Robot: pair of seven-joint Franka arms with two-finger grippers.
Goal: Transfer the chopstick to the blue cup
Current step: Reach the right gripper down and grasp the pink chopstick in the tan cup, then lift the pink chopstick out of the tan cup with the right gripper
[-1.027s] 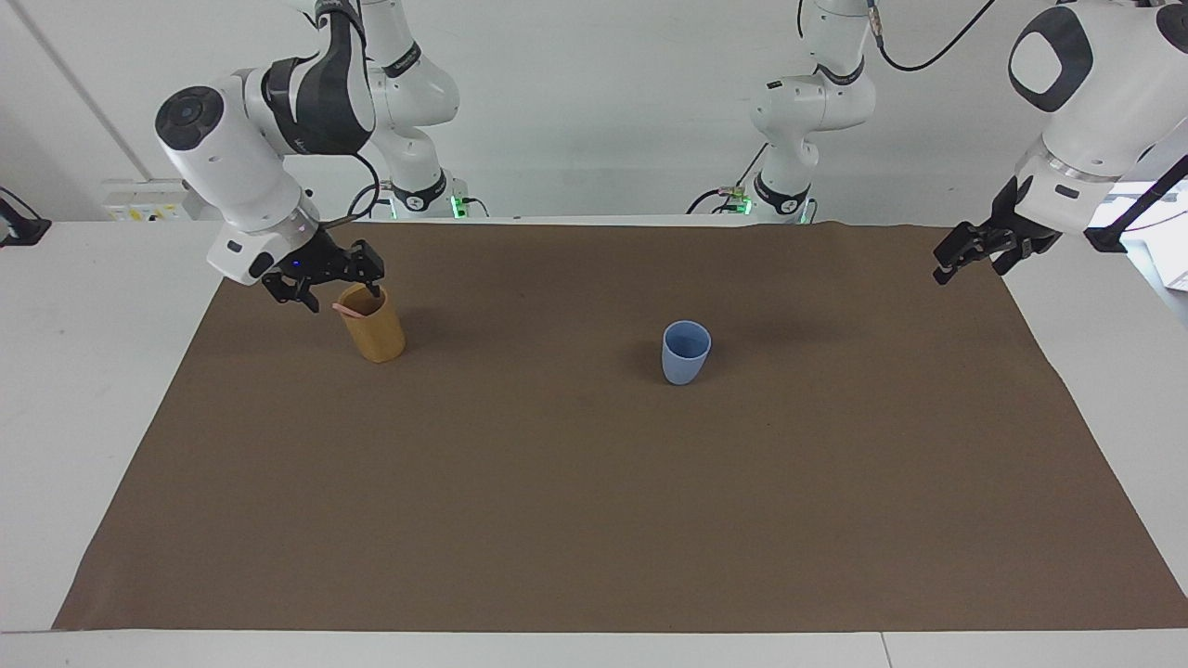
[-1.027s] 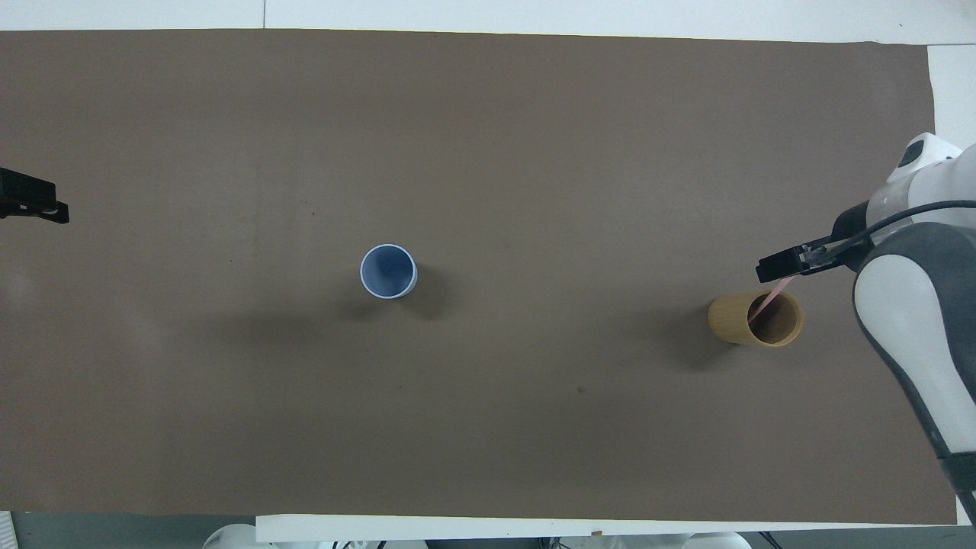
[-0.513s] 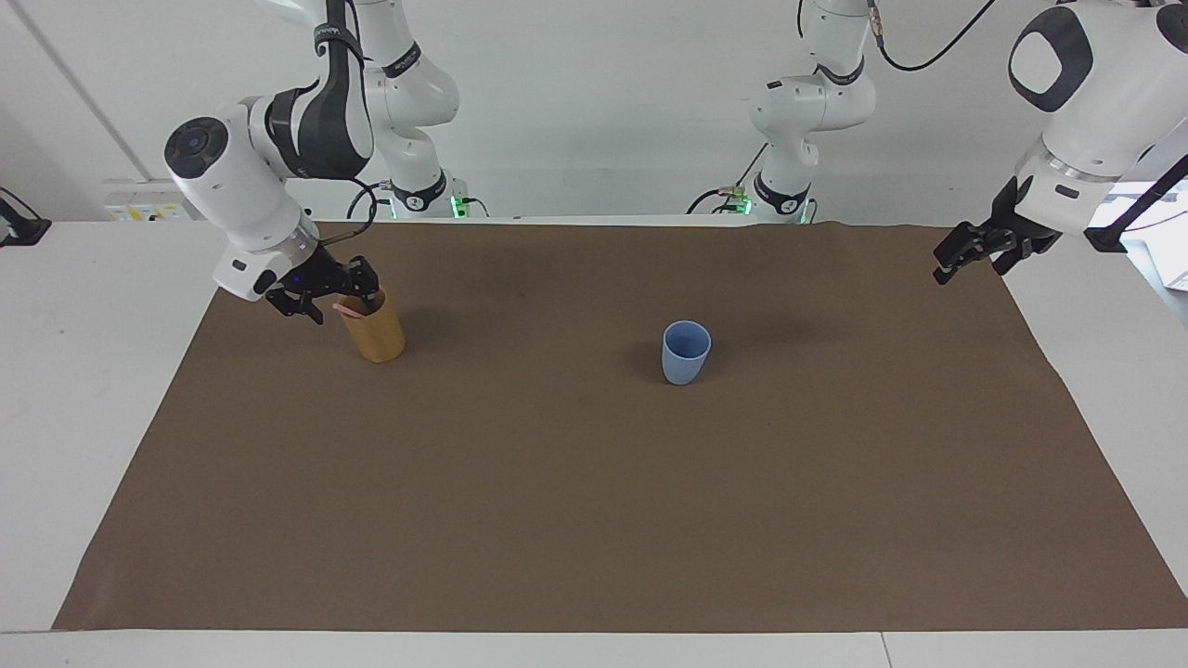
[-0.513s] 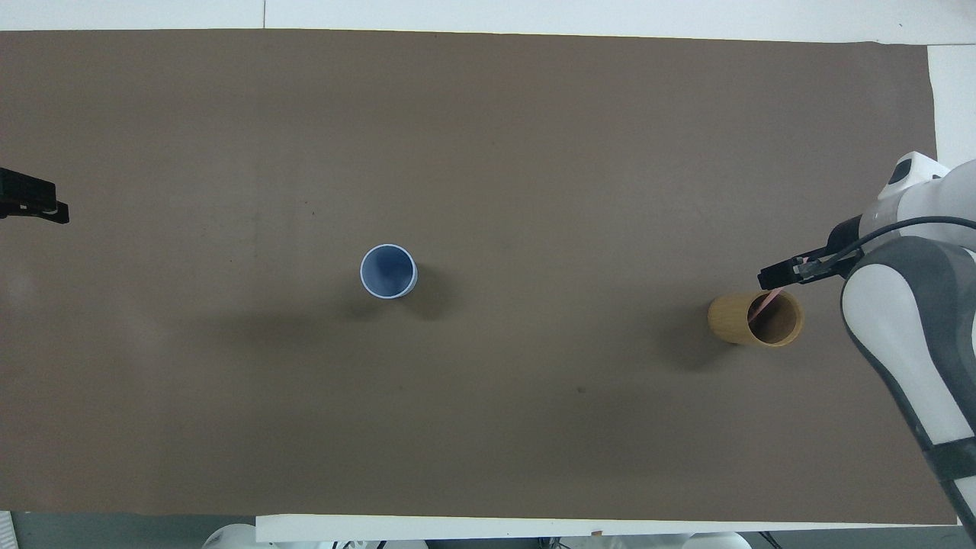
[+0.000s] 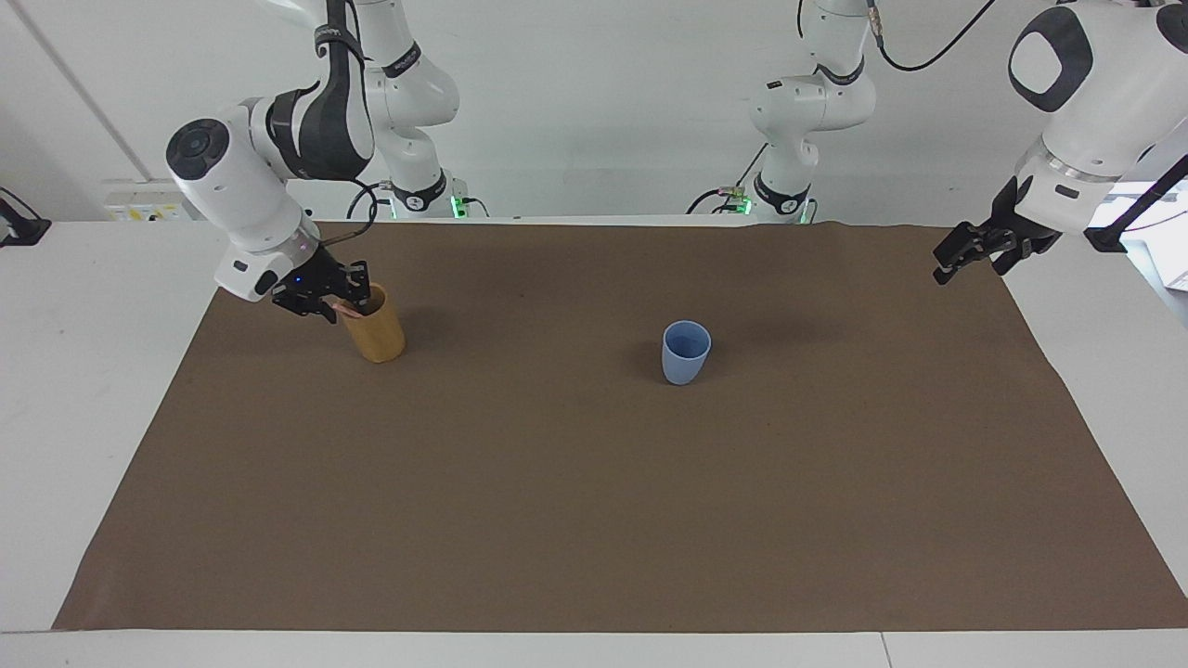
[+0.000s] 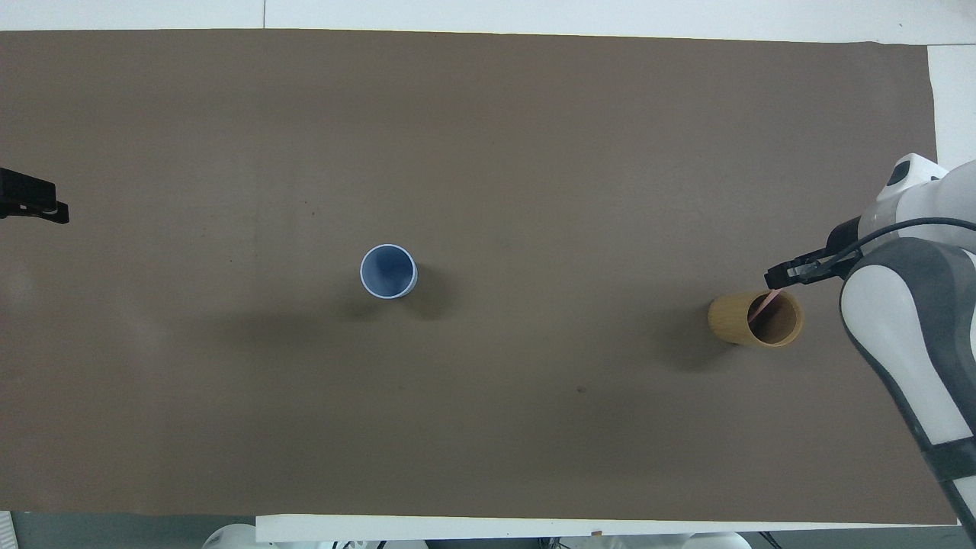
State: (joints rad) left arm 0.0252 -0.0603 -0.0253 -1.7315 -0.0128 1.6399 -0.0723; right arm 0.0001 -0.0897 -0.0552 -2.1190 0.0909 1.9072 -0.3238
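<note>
The pale pink chopstick stands slanted in a tan-yellow cup at the right arm's end of the table. Its top end sticks out above the rim. My right gripper is down at that rim, half open and closing around the chopstick's top end; the overhead view shows this gripper just over the cup's edge. The blue cup stands upright and empty near the middle of the mat. My left gripper waits open and empty in the air over the mat's edge at the left arm's end.
A brown mat covers most of the white table. Only the two cups stand on it, well apart from each other.
My right gripper dropped to the tan cup's rim and narrowed from wide open to half open, still closing around the chopstick's top. The left arm, both cups and the chopstick have not moved.
</note>
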